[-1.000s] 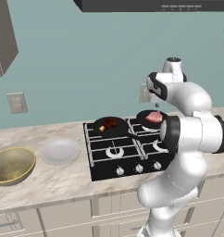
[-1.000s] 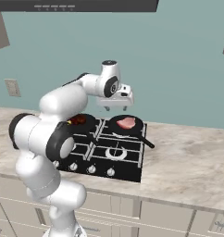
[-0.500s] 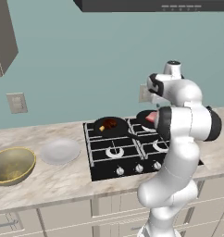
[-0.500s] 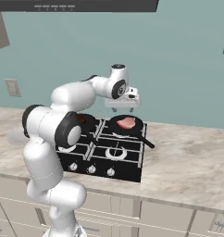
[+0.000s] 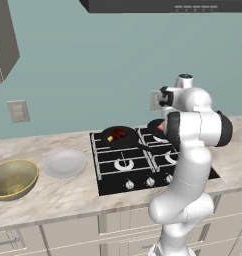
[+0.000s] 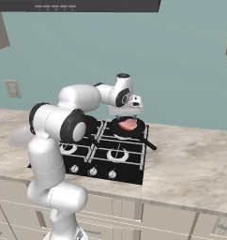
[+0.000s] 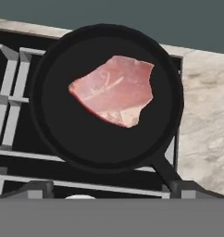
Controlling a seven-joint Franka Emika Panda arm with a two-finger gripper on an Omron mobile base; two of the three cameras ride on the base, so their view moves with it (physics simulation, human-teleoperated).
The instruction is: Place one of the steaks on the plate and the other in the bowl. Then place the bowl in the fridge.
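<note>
Step in hand: first pick. Gripper (image 6: 125, 114) poised above raw steak (image 7: 114, 90), jaws fully spread, nothing held. Steak lying mid-pan (image 7: 53, 125) at hob's rear right corner. Next: straight descent, closure across steak's narrow width, probably.

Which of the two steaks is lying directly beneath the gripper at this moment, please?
The pale pink raw steak, in the back right frying pan. The gripper hovers open just above it, while the dark seared steak sits in the other pan.
</note>
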